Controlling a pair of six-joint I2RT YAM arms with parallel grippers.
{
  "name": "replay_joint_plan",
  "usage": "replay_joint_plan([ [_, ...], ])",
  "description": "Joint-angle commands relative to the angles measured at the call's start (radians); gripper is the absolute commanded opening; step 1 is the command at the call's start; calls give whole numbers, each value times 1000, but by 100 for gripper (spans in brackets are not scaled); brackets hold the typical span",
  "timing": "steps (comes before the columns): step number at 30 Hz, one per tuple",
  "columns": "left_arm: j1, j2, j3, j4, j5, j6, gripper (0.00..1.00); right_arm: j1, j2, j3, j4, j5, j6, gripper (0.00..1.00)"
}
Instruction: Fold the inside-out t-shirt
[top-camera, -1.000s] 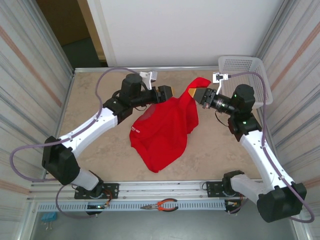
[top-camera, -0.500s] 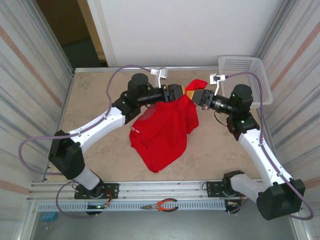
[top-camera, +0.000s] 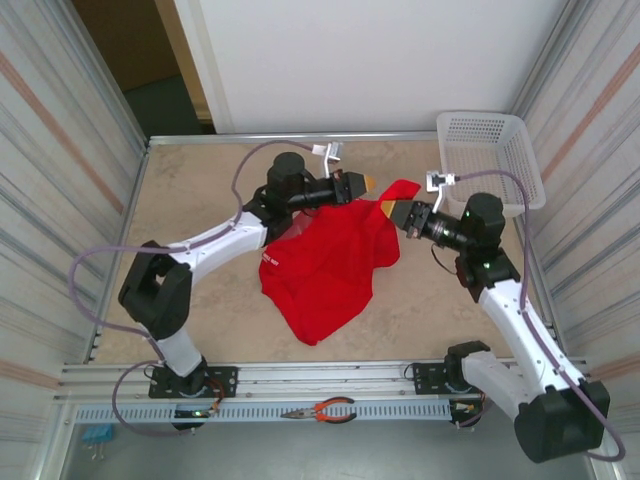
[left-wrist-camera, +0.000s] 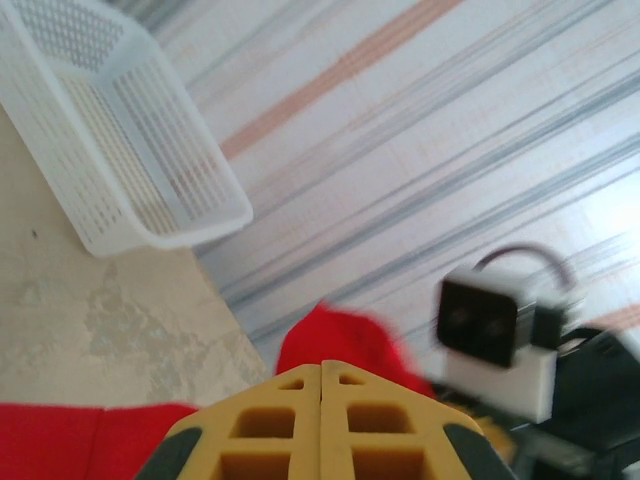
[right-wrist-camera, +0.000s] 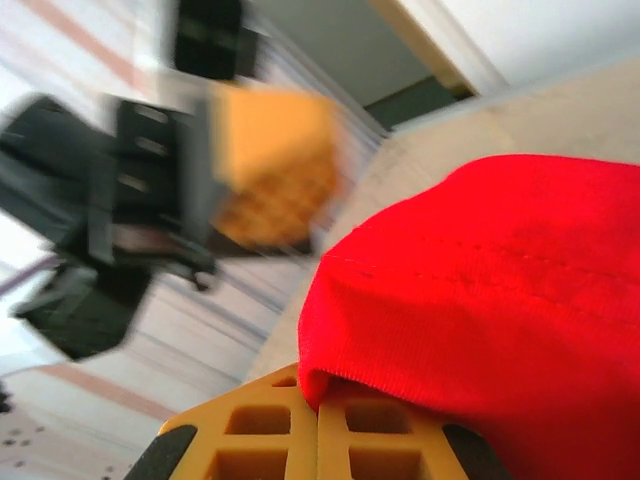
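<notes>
The inside-out t-shirt (top-camera: 330, 265) is bright red and lies crumpled mid-table, its far corner lifted toward the right. My right gripper (top-camera: 390, 208) is shut on that raised corner; in the right wrist view the red hem (right-wrist-camera: 500, 300) comes out from between the yellow fingertips of the right gripper (right-wrist-camera: 318, 390). My left gripper (top-camera: 366, 183) hovers just left of the lifted corner, close to the right one. In the left wrist view the left gripper (left-wrist-camera: 321, 368) has its jaws pressed together with no cloth between them, and red cloth (left-wrist-camera: 340, 335) shows beyond the tips. A small pale tag (top-camera: 272, 260) sits on the shirt's left side.
A white mesh basket (top-camera: 490, 150) stands at the back right corner, also seen as the basket (left-wrist-camera: 120, 150) in the left wrist view. Striped walls close in both sides. Pliers (top-camera: 325, 410) lie on the front rail below the table.
The left arm reached farther right, stopping short of the shirt's raised edge, and its jaws went from open to shut. The right gripper moved down, still holding the corner.
</notes>
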Motion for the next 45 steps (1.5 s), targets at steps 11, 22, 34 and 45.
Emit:
replay_joint_plan([
  [11, -2, -139, -36, -317, -171, 230, 11, -25, -47, -90, -458, 539, -34, 60],
  [22, -27, -437, -426, -921, -702, 55, 61, -4, 309, 200, -686, 710, -125, 74],
  [34, -31, -220, -486, -861, -709, -3, 62, 72, 569, 130, -522, 640, -8, 78],
  [45, 47, -215, -276, -961, -779, 169, 0, -95, 409, 512, -601, 470, -73, 0],
])
